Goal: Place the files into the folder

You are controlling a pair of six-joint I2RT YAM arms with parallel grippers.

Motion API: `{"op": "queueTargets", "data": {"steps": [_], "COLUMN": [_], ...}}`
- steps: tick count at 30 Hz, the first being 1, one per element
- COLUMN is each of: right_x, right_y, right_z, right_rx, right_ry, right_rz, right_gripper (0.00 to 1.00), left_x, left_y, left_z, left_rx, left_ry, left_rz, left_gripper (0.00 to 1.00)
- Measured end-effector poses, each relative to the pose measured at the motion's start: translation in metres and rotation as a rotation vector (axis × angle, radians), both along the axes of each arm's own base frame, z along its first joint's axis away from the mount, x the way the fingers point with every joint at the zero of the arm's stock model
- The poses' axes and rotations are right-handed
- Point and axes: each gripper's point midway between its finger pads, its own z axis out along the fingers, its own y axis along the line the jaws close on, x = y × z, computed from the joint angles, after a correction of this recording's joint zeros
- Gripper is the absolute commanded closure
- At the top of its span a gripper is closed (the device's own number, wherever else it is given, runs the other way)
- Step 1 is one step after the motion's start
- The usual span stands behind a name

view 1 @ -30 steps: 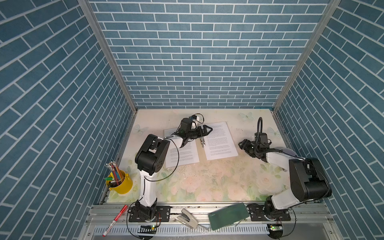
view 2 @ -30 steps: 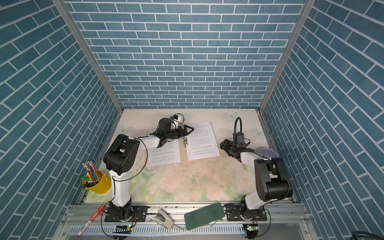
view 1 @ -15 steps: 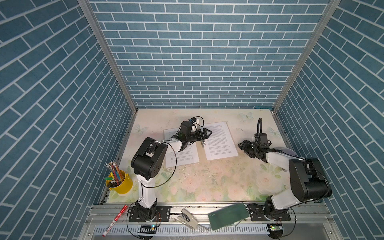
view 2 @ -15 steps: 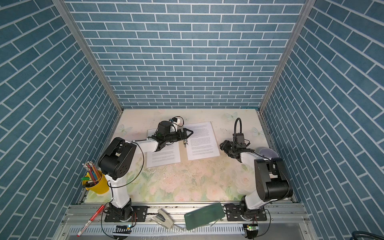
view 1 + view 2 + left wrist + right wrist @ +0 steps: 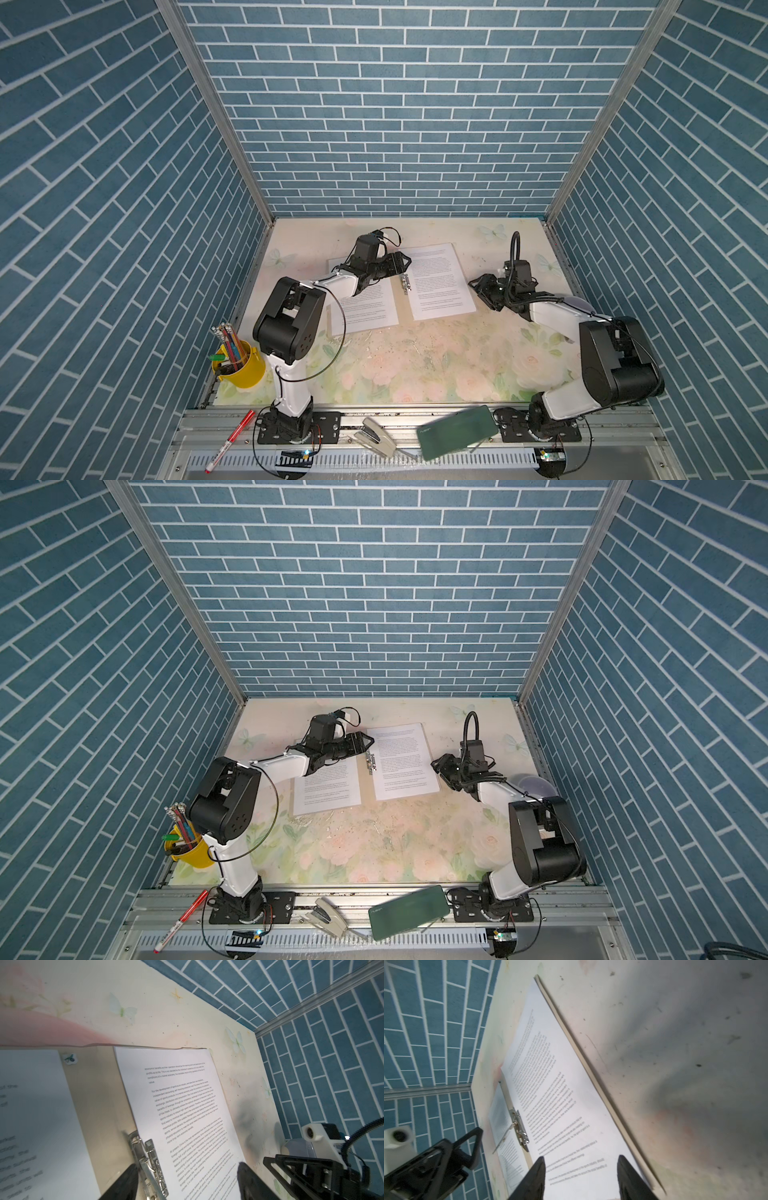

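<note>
Hovering over the clip, left gripper jaws apart; right gripper likewise parted above the sheet.
Risking creased paper if closed low.

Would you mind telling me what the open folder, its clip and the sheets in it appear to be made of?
The folder looks like matte tan card: dull, with a thin edge. Its clip seems to be polished metal, silvery with bright glints. The sheets look like plain white paper, thin, flat, printed in black.
</note>
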Motion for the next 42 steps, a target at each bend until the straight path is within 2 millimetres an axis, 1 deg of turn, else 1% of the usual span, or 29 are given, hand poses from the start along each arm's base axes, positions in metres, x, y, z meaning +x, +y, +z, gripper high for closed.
{"op": "queueTargets", "data": {"steps": [4,7,9,12,15,21,27,31,33,36,42], "right_x": [0.005,0.007,0.008,0.01,0.014,0.019,0.02,0.022,0.022,0.021,0.016], "right_y": [0.015,0.029,0.04,0.057,0.073,0.105,0.132,0.147,0.153,0.164,0.187], "right_z": [0.014,0.017,0.016,0.013,0.013,0.017,0.011,0.012,0.015,0.018,0.013], "right_rx": [0.029,0.042,0.05,0.059,0.078,0.14,0.202,0.233,0.25,0.276,0.31], "right_ry": [-0.017,-0.015,-0.004,0.013,0.023,0.041,0.086,0.1,0.103,0.109,0.148], "right_rz": [0.019,0.039,0.058,0.086,0.105,0.131,0.144,0.152,0.157,0.17,0.196], "right_gripper": [0.49,0.52,0.53,0.55,0.56,0.59,0.65,0.69,0.71,0.72,0.74], "left_x": [0.008,0.01,0.01,0.01,0.011,0.014,0.018,0.017,0.017,0.019,0.021], "left_y": [0.003,0.003,0.002,0.002,0.003,0.006,0.005,0.005,0.005,0.004,0.004], "left_z": [-0.015,-0.028,-0.036,-0.047,-0.053,-0.058,-0.068,-0.074,-0.074,-0.072,-0.075], "left_rx": [0.011,0.015,0.016,0.021,0.023,0.019,0.02,0.022,0.022,0.02,0.02], "left_ry": [0.043,0.079,0.103,0.132,0.148,0.163,0.182,0.199,0.201,0.196,0.202], "left_rz": [0.018,0.021,0.024,0.031,0.037,0.052,0.055,0.054,0.054,0.054,0.056], "left_gripper": [0.54,0.63,0.68,0.72,0.75,0.75,0.76,0.76,0.76,0.77,0.78]}}
